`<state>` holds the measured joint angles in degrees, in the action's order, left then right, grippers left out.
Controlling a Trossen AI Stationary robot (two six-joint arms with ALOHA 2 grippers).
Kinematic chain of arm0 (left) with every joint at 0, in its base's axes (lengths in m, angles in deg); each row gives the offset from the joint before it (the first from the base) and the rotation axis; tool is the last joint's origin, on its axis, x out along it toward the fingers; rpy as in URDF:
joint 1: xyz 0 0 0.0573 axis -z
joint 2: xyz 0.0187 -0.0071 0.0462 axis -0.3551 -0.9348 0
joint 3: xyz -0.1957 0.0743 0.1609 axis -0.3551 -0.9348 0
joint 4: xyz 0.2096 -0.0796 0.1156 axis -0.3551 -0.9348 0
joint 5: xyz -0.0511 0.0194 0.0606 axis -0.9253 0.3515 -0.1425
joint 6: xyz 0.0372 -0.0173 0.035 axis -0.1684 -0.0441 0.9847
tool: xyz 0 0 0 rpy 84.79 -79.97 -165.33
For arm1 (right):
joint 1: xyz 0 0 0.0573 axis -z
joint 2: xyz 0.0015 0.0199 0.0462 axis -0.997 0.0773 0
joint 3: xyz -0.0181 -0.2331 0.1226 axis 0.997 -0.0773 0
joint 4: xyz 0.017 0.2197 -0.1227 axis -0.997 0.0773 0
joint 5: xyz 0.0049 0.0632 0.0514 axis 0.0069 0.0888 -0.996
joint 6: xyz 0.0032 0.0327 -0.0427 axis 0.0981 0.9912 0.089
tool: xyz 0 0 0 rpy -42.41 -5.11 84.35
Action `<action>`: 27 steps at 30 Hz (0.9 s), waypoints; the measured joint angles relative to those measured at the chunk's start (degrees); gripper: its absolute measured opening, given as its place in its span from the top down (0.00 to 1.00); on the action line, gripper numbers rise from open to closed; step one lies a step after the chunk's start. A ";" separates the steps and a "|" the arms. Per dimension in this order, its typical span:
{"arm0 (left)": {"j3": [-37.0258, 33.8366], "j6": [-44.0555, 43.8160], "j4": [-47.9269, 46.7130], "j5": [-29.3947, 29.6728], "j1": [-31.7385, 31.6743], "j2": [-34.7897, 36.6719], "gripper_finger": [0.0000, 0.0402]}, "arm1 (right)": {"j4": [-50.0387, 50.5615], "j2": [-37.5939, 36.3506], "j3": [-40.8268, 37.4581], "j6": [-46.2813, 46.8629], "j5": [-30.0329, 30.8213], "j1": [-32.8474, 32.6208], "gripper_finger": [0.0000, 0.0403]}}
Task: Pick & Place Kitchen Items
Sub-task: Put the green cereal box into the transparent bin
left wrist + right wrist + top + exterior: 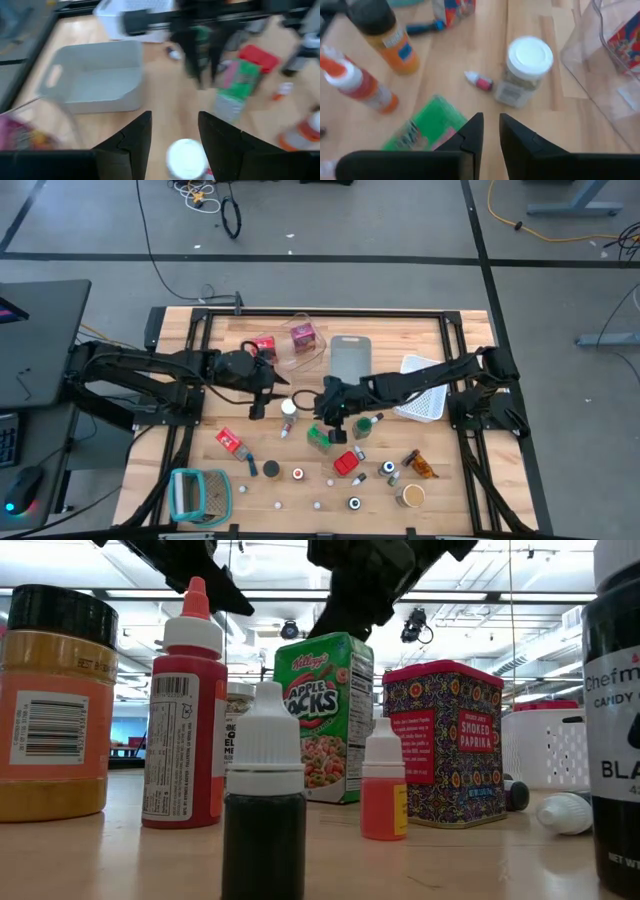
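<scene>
The left end effector point(174, 142), half open and empty, is hovering directly over the white-capped jar point(186, 159) mid-worktop, nearer it than the narrowly parted, empty right end effector point(490, 131).

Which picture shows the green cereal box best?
The low view: the green cereal box stands upright there, its front plain between the red bottle and the paprika tin. The high view shows only a small green patch from above. Both wrist views show it blurred.
</scene>
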<state>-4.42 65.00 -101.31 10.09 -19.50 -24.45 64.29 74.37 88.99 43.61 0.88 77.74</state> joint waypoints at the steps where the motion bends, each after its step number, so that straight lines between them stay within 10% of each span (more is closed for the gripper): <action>1: 0.00 -0.15 -0.05 1.66 0.02 0.00 0.58 | -1.50 0.00 -0.52 0.71 -0.05 -0.20 0.81; 11: 0.00 -1.41 0.68 9.20 0.02 0.00 0.58 | -14.41 0.01 -6.71 2.84 -8.59 -0.29 0.65; 27: 0.00 1.09 0.81 9.23 0.02 0.00 0.58 | -20.42 -0.62 -10.68 2.90 -4.22 -0.25 0.62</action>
<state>-4.42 66.09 -100.50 19.32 -19.48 -24.45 43.87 73.75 78.31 46.51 -3.34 77.49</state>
